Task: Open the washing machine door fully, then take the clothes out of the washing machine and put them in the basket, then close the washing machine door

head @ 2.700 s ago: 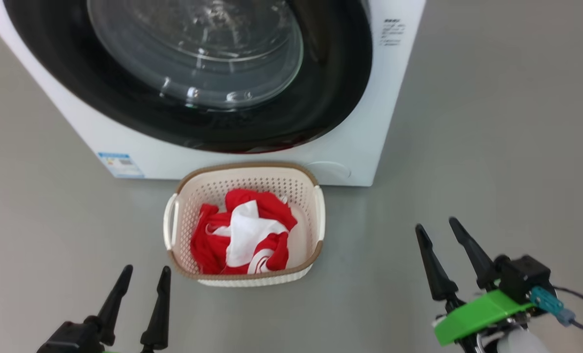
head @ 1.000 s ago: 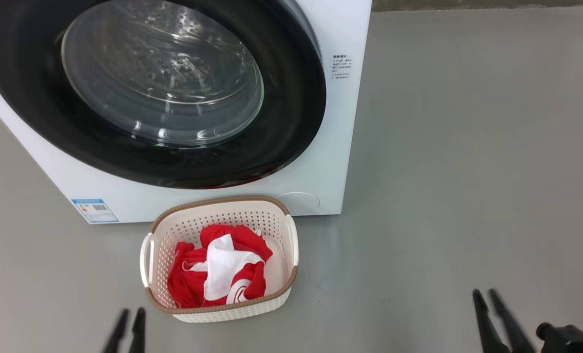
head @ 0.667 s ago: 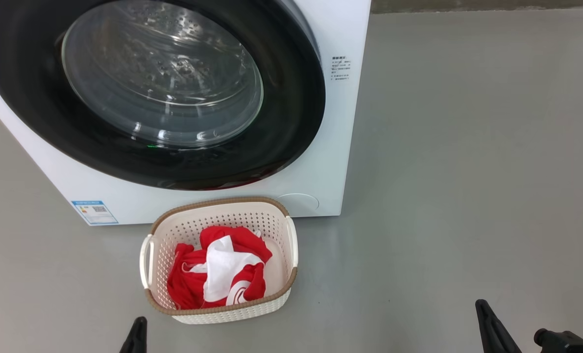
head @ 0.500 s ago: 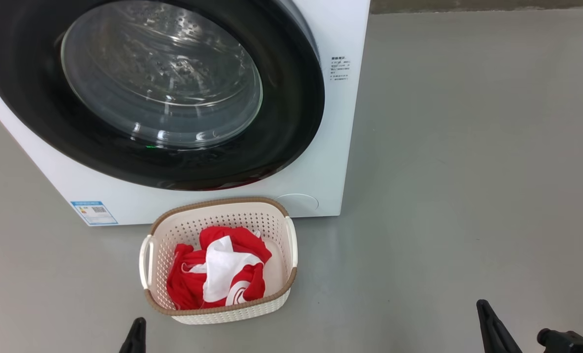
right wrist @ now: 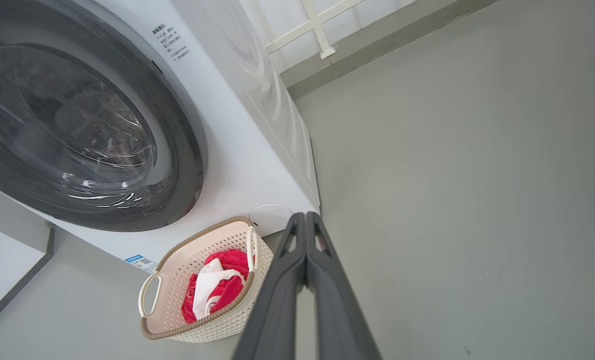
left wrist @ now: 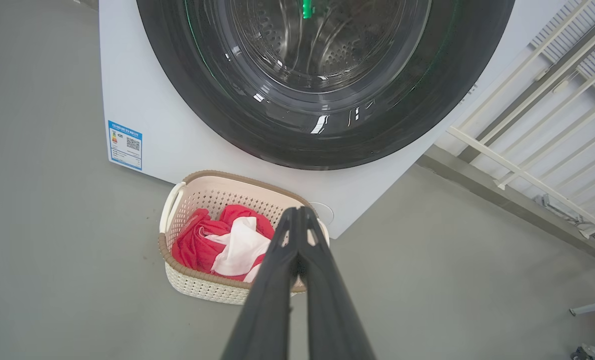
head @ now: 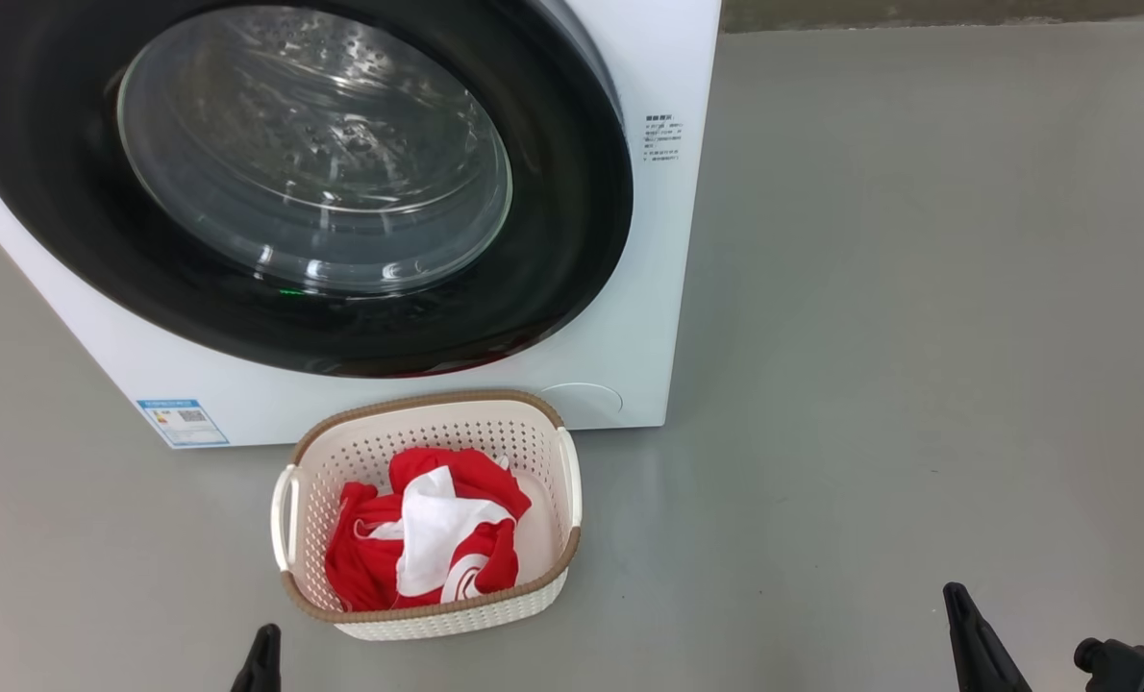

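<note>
We are judging the task all but done: the washing machine door (head: 572,192) is sitting shut on the washing machine (head: 673,240), and the crumpled red-and-white clothes (head: 370,567) are lying in the basket (head: 447,623) on the floor (head: 918,384) just before it. Our left pincer (left wrist: 297,215) and right pincer (right wrist: 305,216) are clenching on nothing.
</note>
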### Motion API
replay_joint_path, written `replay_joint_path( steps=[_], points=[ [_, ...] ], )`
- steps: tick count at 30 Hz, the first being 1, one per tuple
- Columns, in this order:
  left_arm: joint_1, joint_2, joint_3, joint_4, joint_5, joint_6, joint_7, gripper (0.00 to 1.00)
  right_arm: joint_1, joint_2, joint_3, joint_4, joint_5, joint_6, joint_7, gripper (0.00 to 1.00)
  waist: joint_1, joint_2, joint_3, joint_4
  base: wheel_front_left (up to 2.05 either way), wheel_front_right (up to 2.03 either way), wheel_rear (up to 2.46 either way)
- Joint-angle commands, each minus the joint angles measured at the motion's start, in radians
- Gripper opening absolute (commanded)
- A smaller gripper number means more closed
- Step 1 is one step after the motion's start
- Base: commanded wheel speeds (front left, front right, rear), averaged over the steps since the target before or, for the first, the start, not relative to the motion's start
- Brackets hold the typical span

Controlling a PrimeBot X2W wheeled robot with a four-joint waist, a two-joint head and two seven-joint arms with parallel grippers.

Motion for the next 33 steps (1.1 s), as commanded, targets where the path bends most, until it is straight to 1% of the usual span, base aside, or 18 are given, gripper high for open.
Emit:
replay_joint_path(
  steps=[1, 33],
  points=[
    [-0.042, 0.009, 0.016, -0.018, -0.027, -0.002, 0.006, 0.0, -0.044, -0.015, -0.001, -0.026, 0.027, 0.0, 0.008, 0.0, -0.0002, 0.0, -0.001, 0.0, 0.0, 0.0, 0.0],
    [-0.096, 0.003, 0.038, -0.011, -0.357, -0.003, 0.095, 0.0, -0.108, -0.025, -0.012, -0.038, 0.353, 0.0, 0.097, 0.0, -0.0002, 0.0, -0.014, -0.011, 0.0, 0.0, 0.0]
  ],
)
